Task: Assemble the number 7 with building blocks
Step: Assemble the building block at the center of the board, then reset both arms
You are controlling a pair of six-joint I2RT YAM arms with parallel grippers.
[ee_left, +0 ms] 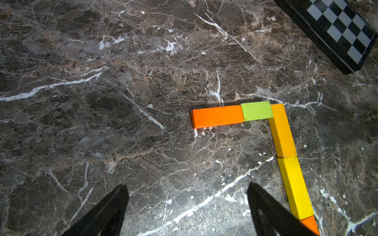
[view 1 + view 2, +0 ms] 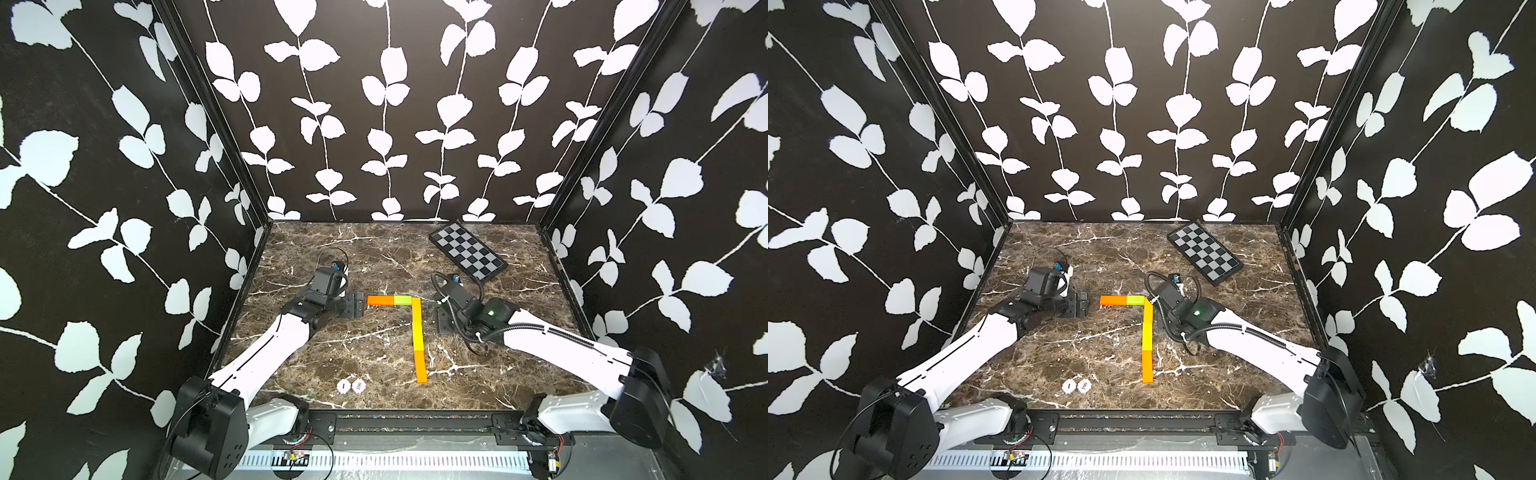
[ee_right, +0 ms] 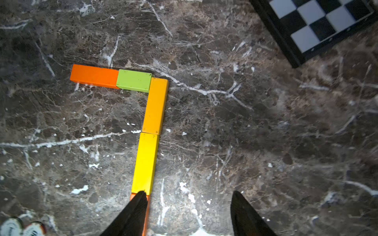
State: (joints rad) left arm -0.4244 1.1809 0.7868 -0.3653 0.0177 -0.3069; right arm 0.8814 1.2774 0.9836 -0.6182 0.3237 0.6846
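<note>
The building blocks lie flat on the marble table as the number 7 (image 2: 415,307). Its top stroke is an orange bar (image 2: 380,300) joined to a pale green bar (image 2: 402,299). An amber-yellow bar (image 3: 155,106), a bright yellow bar (image 3: 145,163) and a second orange bar (image 2: 420,365) run down towards the front. My left gripper (image 2: 358,305) stands open just left of the top stroke, with bare table between its fingers (image 1: 114,204). My right gripper (image 3: 189,206) is open beside the vertical stroke, to its right, holding nothing.
A black-grey checkerboard (image 2: 467,249) lies at the back right, behind the right arm. Two small white round tokens (image 2: 351,386) sit near the front edge, left of the lower orange bar. Patterned walls close in the table on three sides.
</note>
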